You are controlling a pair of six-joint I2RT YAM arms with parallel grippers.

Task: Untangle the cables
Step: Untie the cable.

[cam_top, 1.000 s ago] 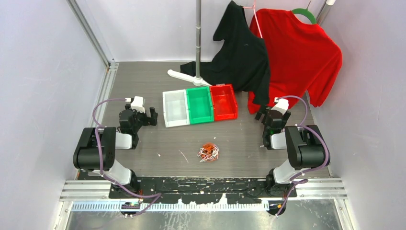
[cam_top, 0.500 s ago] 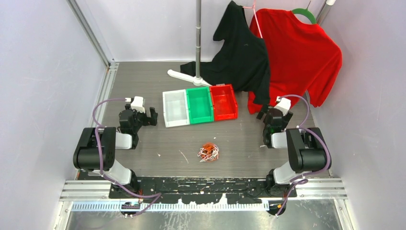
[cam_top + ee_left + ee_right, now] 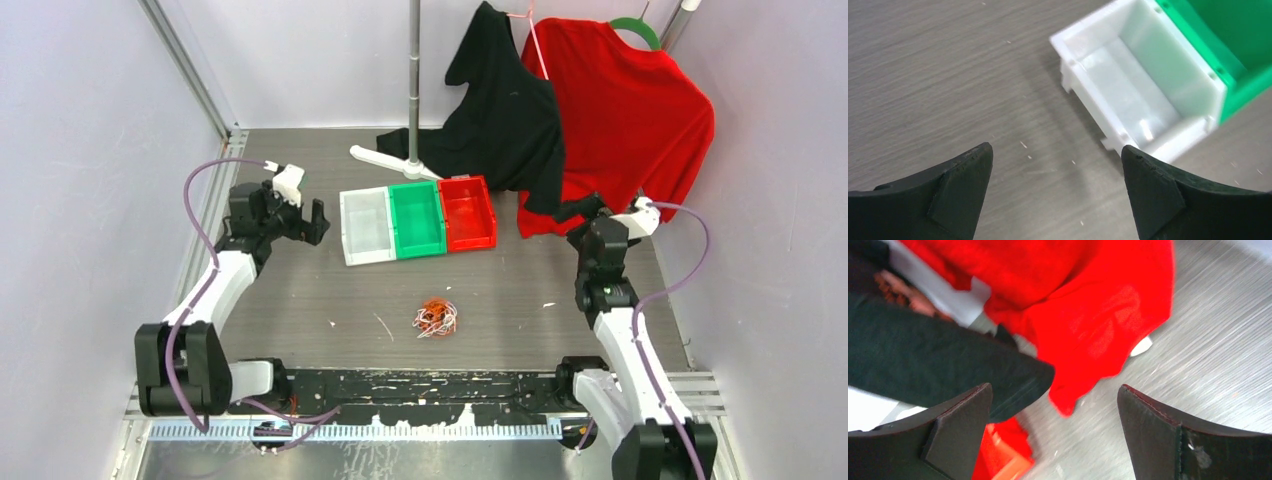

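Grey counter (image 3: 300, 290) holds the cables (image 3: 436, 318) knotted at near centre, well apart from the open left gripper (image 3: 318, 224) and right gripper (image 3: 566, 211). Pinching the whole clump could tighten the knot.

The left arm (image 3: 218, 283) and right arm (image 3: 625, 345) are showing black joint housings and white links, each trailing 1 purple hose (image 3: 188, 195). The left gripper (image 3: 1055, 155) and right gripper (image 3: 1054, 392) are showing 2 black wedge-shaped fingers (image 3: 960, 187) each.
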